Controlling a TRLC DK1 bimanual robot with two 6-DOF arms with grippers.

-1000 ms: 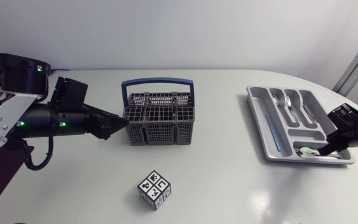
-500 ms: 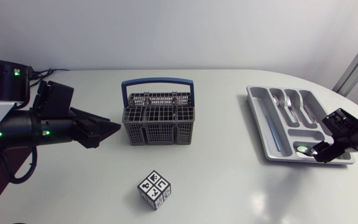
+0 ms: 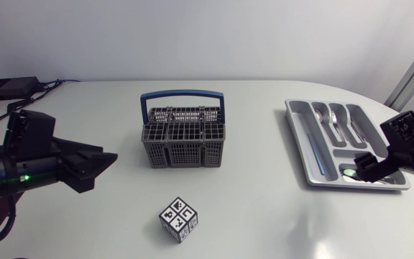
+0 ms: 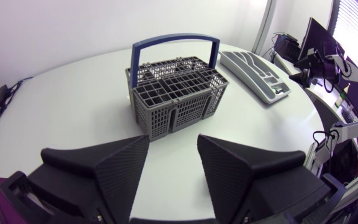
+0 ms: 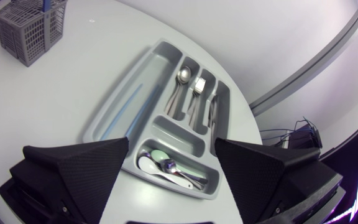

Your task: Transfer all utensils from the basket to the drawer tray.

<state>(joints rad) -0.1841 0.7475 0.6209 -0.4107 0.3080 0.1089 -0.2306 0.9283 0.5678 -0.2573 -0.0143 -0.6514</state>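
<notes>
The basket (image 4: 178, 99) is seen ahead of the wide left fingers (image 4: 123, 168), untouched; the tray (image 5: 178, 138) is framed between the wide right fingers (image 5: 82, 165).

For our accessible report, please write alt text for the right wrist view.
A grey drawer tray holding several utensils lies on the white table, ahead of the right tool, whose two black fingers stand open. The grey basket stands farther off.

White table (image 3: 264, 216) with a rounded edge, smooth top with a faint sheen. Plain pale wall (image 3: 207, 36) runs straight behind it, uniform in tone. Light is even and diffuse, so shadows on the tabletop are soft. Small black box (image 3: 9, 86) with cables (image 3: 52, 83) sits at the table's far left corner, near the wall.
</notes>
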